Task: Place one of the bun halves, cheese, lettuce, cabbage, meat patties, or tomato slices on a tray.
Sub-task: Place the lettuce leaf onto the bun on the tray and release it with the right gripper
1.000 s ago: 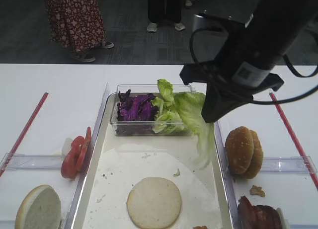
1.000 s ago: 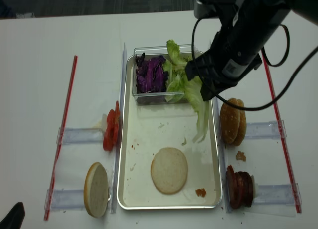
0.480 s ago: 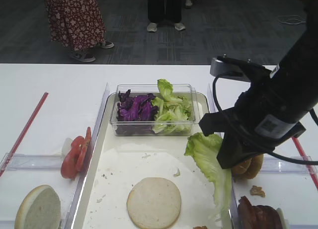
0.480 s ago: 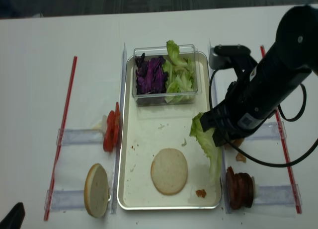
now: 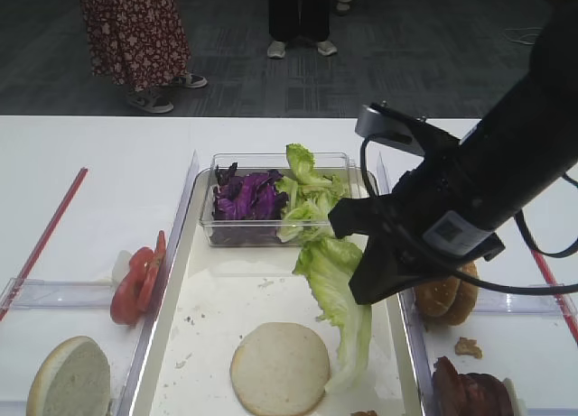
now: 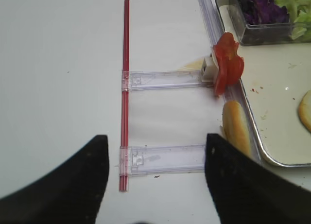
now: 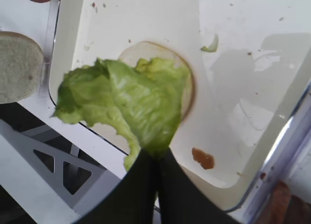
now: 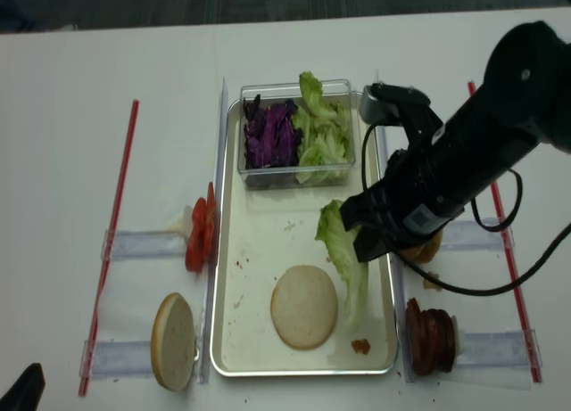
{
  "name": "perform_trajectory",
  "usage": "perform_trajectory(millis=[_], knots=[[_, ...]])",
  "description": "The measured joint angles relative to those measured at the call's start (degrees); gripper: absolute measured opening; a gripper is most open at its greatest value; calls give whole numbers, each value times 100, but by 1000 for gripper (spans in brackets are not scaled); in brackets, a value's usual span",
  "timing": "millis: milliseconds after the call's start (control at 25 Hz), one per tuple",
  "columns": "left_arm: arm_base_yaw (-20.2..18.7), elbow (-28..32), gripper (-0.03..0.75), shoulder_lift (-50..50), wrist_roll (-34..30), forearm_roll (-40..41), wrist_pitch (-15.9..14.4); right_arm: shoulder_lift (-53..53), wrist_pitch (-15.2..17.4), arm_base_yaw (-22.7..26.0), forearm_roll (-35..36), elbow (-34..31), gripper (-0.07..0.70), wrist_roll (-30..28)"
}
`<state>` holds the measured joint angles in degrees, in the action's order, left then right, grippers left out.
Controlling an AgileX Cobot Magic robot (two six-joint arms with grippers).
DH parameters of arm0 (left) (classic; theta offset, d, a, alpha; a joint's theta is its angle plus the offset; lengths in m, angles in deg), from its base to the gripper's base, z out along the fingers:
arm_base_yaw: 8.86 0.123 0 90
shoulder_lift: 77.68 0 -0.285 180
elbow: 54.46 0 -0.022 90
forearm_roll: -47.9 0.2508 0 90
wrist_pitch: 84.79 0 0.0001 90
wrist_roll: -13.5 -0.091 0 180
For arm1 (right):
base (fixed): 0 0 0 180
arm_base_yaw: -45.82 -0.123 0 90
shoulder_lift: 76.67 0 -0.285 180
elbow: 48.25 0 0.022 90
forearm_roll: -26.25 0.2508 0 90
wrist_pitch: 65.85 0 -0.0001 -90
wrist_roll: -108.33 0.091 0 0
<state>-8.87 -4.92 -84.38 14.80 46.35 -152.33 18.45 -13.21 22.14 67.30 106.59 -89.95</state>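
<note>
My right gripper (image 5: 365, 273) is shut on a light-green lettuce leaf (image 5: 336, 294). The leaf hangs over the tray (image 5: 161, 330), its tip beside the cut-face-up bun half (image 5: 279, 368) on the liner. In the right wrist view the lettuce (image 7: 127, 98) covers part of that bun half (image 7: 187, 92) above the gripper (image 7: 156, 155). Tomato slices (image 5: 137, 276) and another bun half (image 5: 69, 380) stand left of the tray. Bun halves (image 8: 419, 249) and meat patties (image 8: 430, 335) stand to its right. Purple cabbage (image 5: 246, 195) fills the left half of a tub. Cheese is not clearly seen. My left gripper (image 6: 156, 136) hovers open over bare table.
A clear tub (image 5: 278, 236) with cabbage and more lettuce sits at the tray's far end. Red rods (image 8: 111, 224) (image 8: 501, 242) and clear plastic holders (image 6: 165, 158) flank the tray. A brown sauce spot (image 7: 202, 158) marks the liner. People stand beyond the table.
The right gripper has carried the lettuce out of the tub, towards the near end and leftwards, so the leaf now hangs lower beside the bun half. The left side looks unchanged.
</note>
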Motion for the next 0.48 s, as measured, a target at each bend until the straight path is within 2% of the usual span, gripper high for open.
perform_trajectory(millis=[480], knots=[[0, 0, 412, 0, 0, 0, 0, 665, -605, -856, 229, 0, 34, -134]])
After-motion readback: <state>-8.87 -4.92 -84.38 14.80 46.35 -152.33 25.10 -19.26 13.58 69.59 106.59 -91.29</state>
